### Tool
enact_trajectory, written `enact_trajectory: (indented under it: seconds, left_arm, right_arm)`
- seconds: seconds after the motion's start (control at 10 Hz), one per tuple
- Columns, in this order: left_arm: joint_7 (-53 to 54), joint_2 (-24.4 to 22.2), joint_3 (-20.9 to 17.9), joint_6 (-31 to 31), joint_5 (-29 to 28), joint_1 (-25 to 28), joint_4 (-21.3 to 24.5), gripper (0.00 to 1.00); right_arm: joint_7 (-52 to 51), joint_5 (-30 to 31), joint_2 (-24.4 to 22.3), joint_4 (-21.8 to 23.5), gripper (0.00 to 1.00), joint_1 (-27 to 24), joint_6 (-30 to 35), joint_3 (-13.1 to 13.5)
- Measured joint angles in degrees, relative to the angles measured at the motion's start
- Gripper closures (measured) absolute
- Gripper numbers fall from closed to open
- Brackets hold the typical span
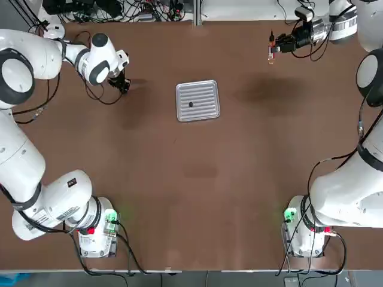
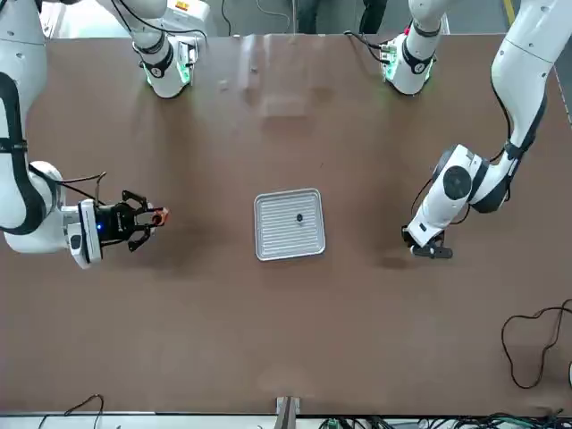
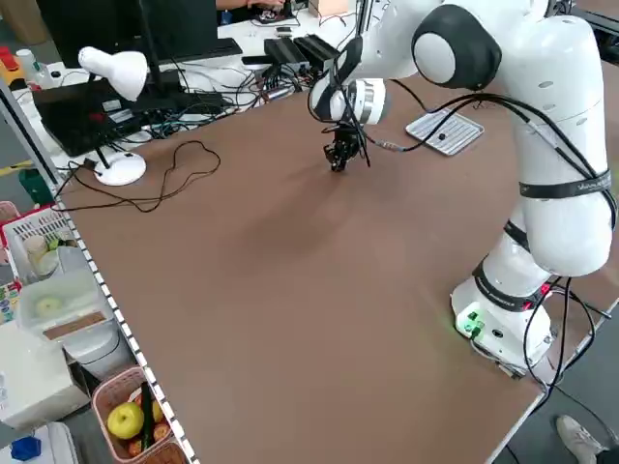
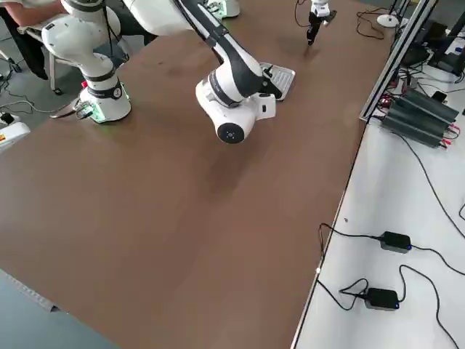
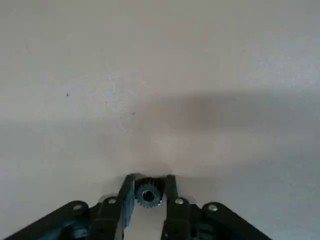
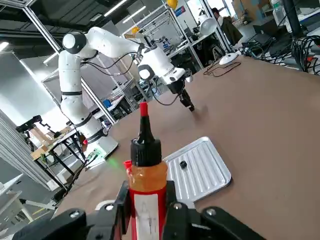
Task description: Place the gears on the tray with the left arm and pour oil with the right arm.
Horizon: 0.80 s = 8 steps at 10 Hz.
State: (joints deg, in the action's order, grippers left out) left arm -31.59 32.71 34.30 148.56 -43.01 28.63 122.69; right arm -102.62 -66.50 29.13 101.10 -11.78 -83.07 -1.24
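- Left end effector (image 5: 148, 192), fingers above the bench (image 1: 197, 191) towards its far left corner, is clamped on a gear (image 5: 147, 194).
- Right end effector (image 6: 145, 200), near the far right corner, grips the oil (image 6: 145, 185) above the bench.
- The tray (image 1: 206, 107) sits mid-bench towards the far edge, second gear (image 1: 191, 104) on it.

Two gears: one (image 1: 191, 104) lying on the tray, one (image 5: 147, 194) pinched between the left hand's (image 5: 148, 187) fingers, at 9 o'clock of the tray above the surface (image 1: 197, 197). One tray (image 1: 206, 107), one oil bottle (image 6: 146, 190) clamped in the right hand (image 6: 145, 210), at 2 o'clock of the tray. Two white arms, two hands, one white desk lamp (image 3: 114, 72).
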Motion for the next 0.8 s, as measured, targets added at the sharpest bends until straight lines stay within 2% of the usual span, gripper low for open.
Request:
enact_trajectory:
  seconds: [0.4, 0.8]
  left_arm:
    - [-1.13, -0.05, 1.12, 0.26, 0.00, 0.10, -1.10, 0.72]
    - [-9.25, -0.29, 9.49, -6.46, 0.06, -0.12, -4.61, 0.75]
  right_arm:
    - [0.00, -0.04, 0.00, 0.00, 0.70, 0.00, 0.03, 0.00]
    - [3.09, -1.20, -0.03, -0.02, 0.70, 0.01, 0.06, -0.02]
